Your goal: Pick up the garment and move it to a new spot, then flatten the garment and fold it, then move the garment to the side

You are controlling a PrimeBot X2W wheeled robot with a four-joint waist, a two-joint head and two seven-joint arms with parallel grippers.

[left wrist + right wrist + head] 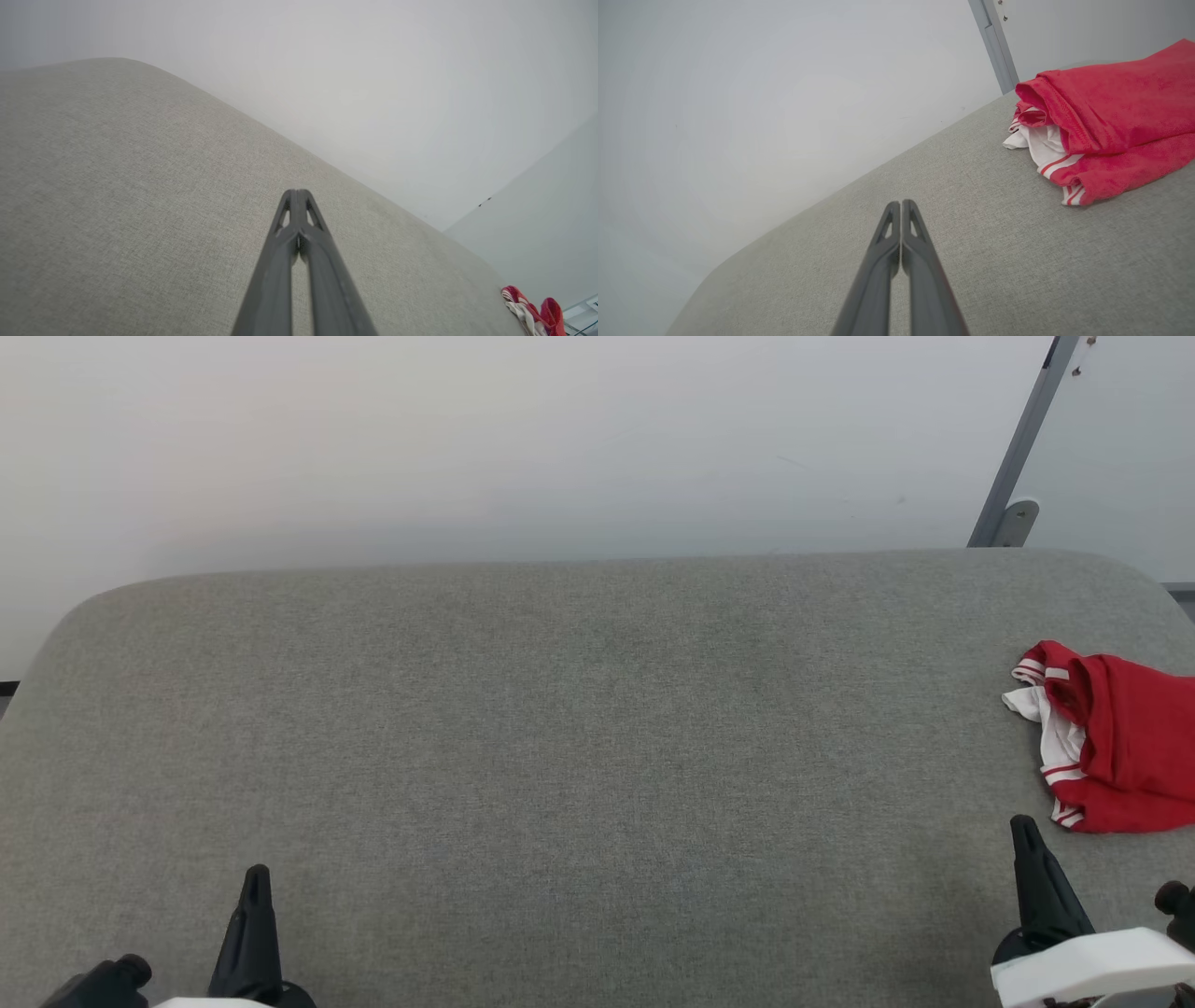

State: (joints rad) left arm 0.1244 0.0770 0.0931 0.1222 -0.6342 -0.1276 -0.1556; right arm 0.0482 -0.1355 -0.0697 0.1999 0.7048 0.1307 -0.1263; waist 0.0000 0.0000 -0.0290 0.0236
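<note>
Trouble, I'd guess, starts at the edge. The red jersey [1120, 737] lies bunched at the right end of the grey padded table [560, 709], so a shove from the right gripper [1025, 831] could slide it off. That one and the left gripper [255, 882] are both pinched closed and empty. The jersey's striped white cuffs point toward the table's middle, and its length seems to run rightward, out of view.

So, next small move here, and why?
Probably open the right gripper: its fingers are pressed shut and empty, and the bunched red jersey with white striped-trim sleeves lies untouched just ahead of it on the grey fabric surface, far from the left gripper.
</note>
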